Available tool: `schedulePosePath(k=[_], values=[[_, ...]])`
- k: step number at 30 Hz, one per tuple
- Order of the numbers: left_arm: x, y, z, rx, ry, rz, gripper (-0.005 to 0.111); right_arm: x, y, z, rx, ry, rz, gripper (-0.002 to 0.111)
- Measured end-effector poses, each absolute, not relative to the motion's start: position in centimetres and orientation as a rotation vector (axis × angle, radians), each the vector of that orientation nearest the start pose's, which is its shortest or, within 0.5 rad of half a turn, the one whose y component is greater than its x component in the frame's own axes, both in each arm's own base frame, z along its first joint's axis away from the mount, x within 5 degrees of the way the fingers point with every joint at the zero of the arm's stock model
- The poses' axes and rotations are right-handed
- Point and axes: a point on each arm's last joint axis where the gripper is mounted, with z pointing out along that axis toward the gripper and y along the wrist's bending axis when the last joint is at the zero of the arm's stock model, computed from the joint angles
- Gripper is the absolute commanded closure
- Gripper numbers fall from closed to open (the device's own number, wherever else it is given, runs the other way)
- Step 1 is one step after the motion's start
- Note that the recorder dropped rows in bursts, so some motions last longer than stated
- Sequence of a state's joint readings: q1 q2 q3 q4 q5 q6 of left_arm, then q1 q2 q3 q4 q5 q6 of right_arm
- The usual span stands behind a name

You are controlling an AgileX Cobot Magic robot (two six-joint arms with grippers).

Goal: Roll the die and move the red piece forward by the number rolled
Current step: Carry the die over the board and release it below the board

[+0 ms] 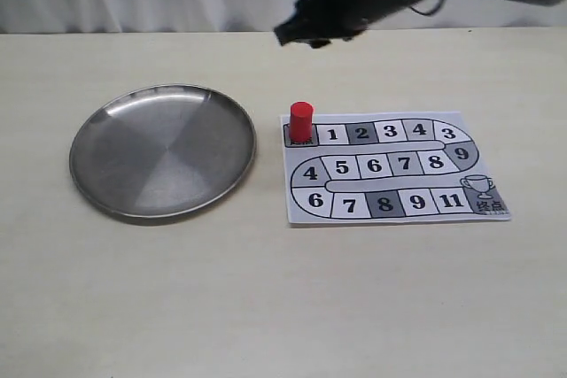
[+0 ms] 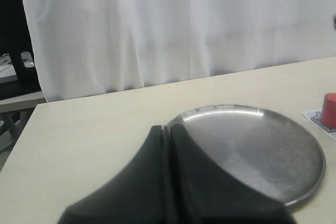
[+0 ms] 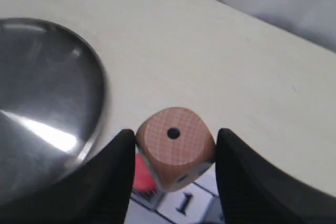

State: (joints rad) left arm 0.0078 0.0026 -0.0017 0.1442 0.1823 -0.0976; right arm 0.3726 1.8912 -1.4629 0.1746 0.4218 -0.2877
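Note:
The die point(image 3: 176, 148), pinkish-tan with a single pip facing the camera, is held between the black fingers of my right gripper point(image 3: 175, 142), which is shut on it. In the exterior view that gripper point(image 1: 306, 31) hangs dark and blurred above the board's far left end; the die cannot be made out there. The red piece point(image 1: 301, 121) stands upright on the start square of the board point(image 1: 394, 168), and shows as a red patch point(image 3: 142, 174) below the die. My left gripper point(image 2: 169, 128) is shut and empty, held well above the table; it does not show in the exterior view.
A round steel plate point(image 1: 164, 150) lies left of the board, also seen in the left wrist view as the plate point(image 2: 252, 150) and in the right wrist view as the plate point(image 3: 47, 103). A white curtain backs the table.

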Motion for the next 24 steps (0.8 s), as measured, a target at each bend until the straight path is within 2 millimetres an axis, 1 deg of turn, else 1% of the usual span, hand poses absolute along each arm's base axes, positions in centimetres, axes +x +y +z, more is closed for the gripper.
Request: schedulePosePath(k=[2,5,8,11,12,15,20,24], values=[[5.6,0.3,19.7,0.011,1.665,0.061,0.107,39.1,13.6,23.8,-0.541,2.295,0.174,0.104],[5.6,0.3,19.7,0.011,1.665,0.061,0.107,37.6,11.1,21.2,-0.490,2.372,0.141,0.104],[5.6,0.3,19.7,0.011,1.665,0.061,0.107,36.5,10.2,19.0,-0.480,2.442,0.128,0.104],[5.6,0.3,19.7,0.011,1.665,0.061,0.107,36.2,10.0,17.5,-0.483,2.475,0.123,0.103],[5.6,0.3,19.7,0.011,1.665,0.061,0.107,36.2,10.0,17.3,-0.482,2.478,0.122,0.101],[5.6,0.3,19.7,0.011,1.665,0.061,0.107,36.4,10.1,16.7,-0.478,2.473,0.117,0.090],[5.6,0.3,19.7,0.011,1.665,0.061,0.107,37.0,10.1,15.7,-0.464,2.447,0.107,0.059],[5.6,0.3,19.7,0.011,1.665,0.061,0.107,37.2,10.1,14.9,-0.462,2.459,0.105,0.042]])
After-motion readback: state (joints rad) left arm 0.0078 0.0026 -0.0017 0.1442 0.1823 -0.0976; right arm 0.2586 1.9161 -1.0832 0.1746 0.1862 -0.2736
